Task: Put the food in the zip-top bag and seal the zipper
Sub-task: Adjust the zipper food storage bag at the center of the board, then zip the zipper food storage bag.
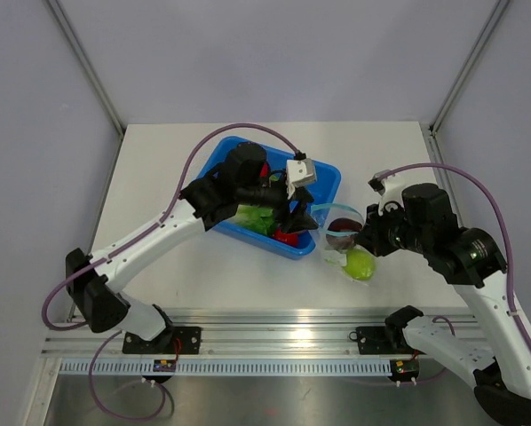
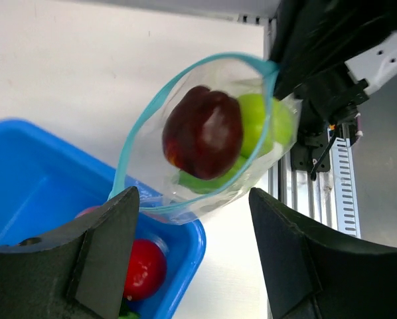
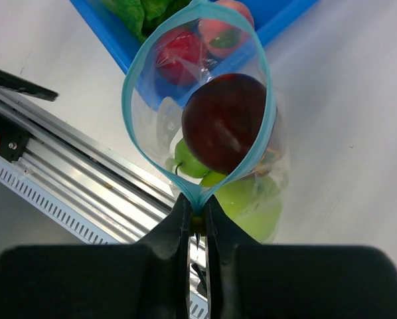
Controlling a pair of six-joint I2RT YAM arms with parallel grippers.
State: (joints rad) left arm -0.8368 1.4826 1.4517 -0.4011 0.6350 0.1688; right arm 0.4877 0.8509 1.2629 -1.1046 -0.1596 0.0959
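The clear zip-top bag (image 1: pixel 339 238) stands open just right of the blue tray. Its teal zipper (image 3: pixel 127 100) forms a wide loop. Inside lie a dark purple-red fruit (image 3: pixel 225 123) and green fruit, including a green apple (image 3: pixel 251 199). My right gripper (image 3: pixel 198 214) is shut on the near end of the zipper and holds the mouth up. My left gripper (image 2: pixel 195 259) is open and empty, over the tray's right edge, just short of the bag's mouth (image 2: pixel 185 119). A red tomato (image 2: pixel 144 266) lies in the tray below it.
The blue tray (image 1: pixel 326 177) holds lettuce (image 1: pixel 255 217), a red fruit (image 3: pixel 178 56) and a pink peach (image 3: pixel 220 33), partly hidden under the left arm. The aluminium rail (image 1: pixel 274 337) runs along the near table edge, close below the bag.
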